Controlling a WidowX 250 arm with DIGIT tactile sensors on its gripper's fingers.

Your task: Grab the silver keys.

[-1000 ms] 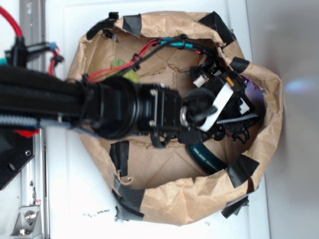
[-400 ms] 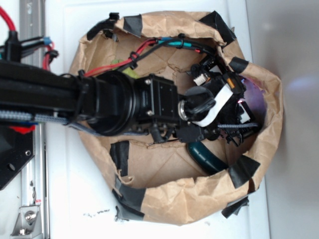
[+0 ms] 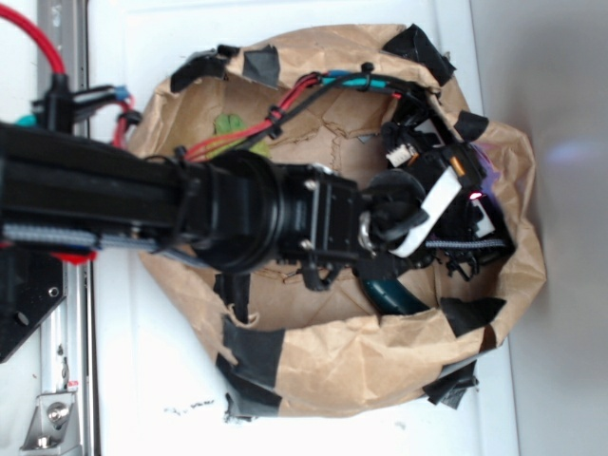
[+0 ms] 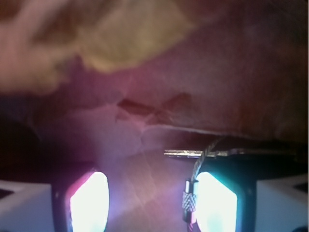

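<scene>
My gripper (image 3: 463, 220) reaches deep into the right side of the brown paper bag (image 3: 380, 366). In the wrist view its two glowing fingers stand apart over the bag's paper floor, so the gripper (image 4: 152, 195) is open with nothing between them. The silver keys (image 4: 186, 154) show as a thin flat blade lying edge-on just beyond the right finger (image 4: 217, 200). Their twisted wire ring with a knurled clasp (image 4: 188, 203) hangs against that finger's inner side. In the exterior view the keys are hidden under the gripper.
A dark green cucumber-shaped object (image 3: 391, 295) lies in the bag just below the wrist. A bit of yellow-green plush (image 3: 228, 123) shows at the bag's upper left, behind the red and black cables (image 3: 285, 106). Black tape patches (image 3: 249, 347) line the crumpled rim.
The arm has pushed further right into the bag. The bag's right wall has bulged outward and its rim has shifted. The cucumber-shaped object is more covered by the bag's lower rim.
</scene>
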